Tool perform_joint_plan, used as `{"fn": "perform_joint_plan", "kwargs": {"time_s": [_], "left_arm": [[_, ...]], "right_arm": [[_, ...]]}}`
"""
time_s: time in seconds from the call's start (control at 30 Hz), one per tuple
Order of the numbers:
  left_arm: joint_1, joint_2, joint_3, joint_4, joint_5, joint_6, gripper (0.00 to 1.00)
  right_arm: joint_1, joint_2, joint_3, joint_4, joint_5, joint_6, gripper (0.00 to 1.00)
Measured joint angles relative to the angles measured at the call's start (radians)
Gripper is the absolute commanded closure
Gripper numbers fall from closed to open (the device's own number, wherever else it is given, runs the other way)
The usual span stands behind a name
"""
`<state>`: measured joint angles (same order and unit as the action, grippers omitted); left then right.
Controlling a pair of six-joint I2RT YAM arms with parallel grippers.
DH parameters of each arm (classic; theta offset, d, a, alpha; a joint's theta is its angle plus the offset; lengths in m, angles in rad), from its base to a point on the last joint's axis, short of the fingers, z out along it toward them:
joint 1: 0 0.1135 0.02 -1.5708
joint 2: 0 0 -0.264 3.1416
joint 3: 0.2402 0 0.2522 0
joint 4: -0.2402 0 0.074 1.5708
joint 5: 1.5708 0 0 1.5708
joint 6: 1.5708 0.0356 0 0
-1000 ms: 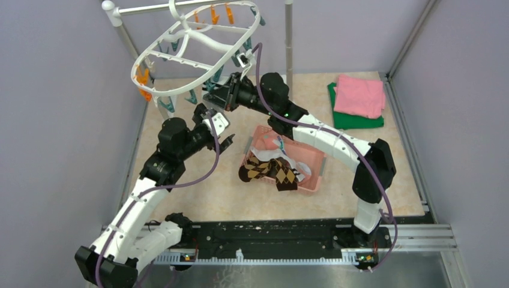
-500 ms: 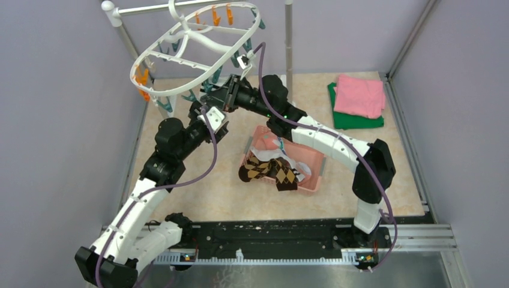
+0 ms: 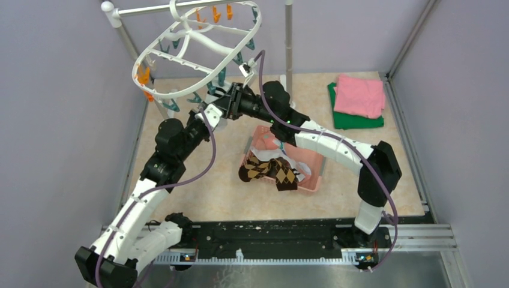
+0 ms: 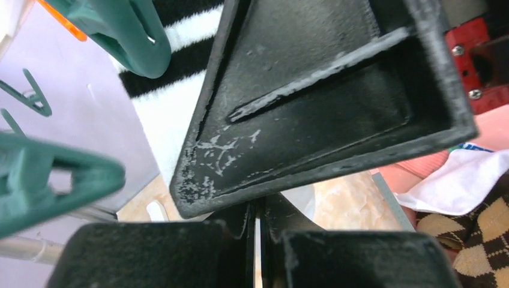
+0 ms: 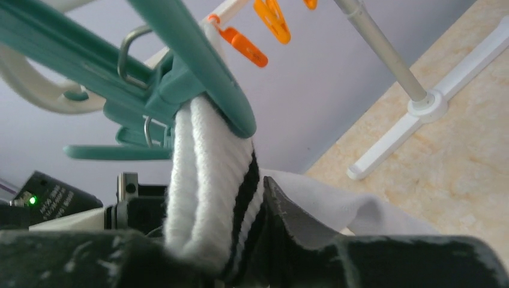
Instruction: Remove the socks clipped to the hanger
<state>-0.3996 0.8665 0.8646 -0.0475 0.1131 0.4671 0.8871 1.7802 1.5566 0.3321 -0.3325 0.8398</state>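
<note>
The white oval hanger [image 3: 198, 41] hangs at the back left, its rim lined with teal and orange clips. In the right wrist view a teal clip [image 5: 192, 54] pinches a white sock with black stripes [image 5: 204, 174]. Its cuff sits uncompressed between the parted fingers of my right gripper [image 5: 228, 240], which is open. My left gripper [image 4: 255, 222] is shut just under the right gripper's finger [image 4: 330, 102], with nothing seen in its thin slit. The striped sock [image 4: 180, 78] shows behind it. Both grippers, left [image 3: 211, 113] and right [image 3: 231, 99], meet below the hanger's near rim.
A pink basket [image 3: 315, 159] on the table holds brown-and-black diamond socks [image 3: 270, 171] and white ones. Folded pink and green cloths [image 3: 359, 96] lie at the back right. The metal pole of the stand [image 3: 289, 42] rises just right of the hanger.
My left gripper rose toward the hanger's near rim and went from open to shut. The right gripper's jaws parted and it shifted slightly toward the front under the rim.
</note>
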Motion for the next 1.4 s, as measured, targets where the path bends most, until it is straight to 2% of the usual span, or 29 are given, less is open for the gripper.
{"fn": "perform_joint_plan", "kwargs": {"time_s": [0.13, 0.27, 0.47, 0.73, 0.87, 1.13, 1.4], "left_arm": [[0.000, -0.014, 0.000, -0.038, -0.001, -0.021, 1.00], [0.000, -0.040, 0.003, -0.071, 0.002, -0.031, 1.00], [0.000, -0.044, 0.024, -0.114, 0.007, -0.043, 1.00], [0.000, -0.044, 0.039, -0.146, 0.010, -0.050, 1.00], [0.000, -0.044, 0.039, -0.158, 0.010, -0.050, 1.00], [0.000, -0.046, 0.058, -0.172, 0.022, -0.050, 1.00], [0.000, -0.057, 0.062, -0.194, 0.028, -0.050, 1.00]], "right_arm": [[-0.020, -0.029, -0.027, -0.032, -0.031, -0.052, 0.55], [-0.090, -0.056, -0.042, -0.085, -0.127, -0.126, 0.52], [-0.227, -0.095, -0.028, -0.156, -0.251, -0.275, 0.52], [-0.218, -0.095, 0.076, -0.142, -0.381, -0.410, 0.58], [-0.218, -0.093, 0.080, -0.078, -0.397, -0.410, 0.62], [-0.218, -0.029, 0.138, 0.024, -0.394, -0.384, 0.59], [-0.218, 0.002, 0.149, 0.028, -0.368, -0.427, 0.59]]}}
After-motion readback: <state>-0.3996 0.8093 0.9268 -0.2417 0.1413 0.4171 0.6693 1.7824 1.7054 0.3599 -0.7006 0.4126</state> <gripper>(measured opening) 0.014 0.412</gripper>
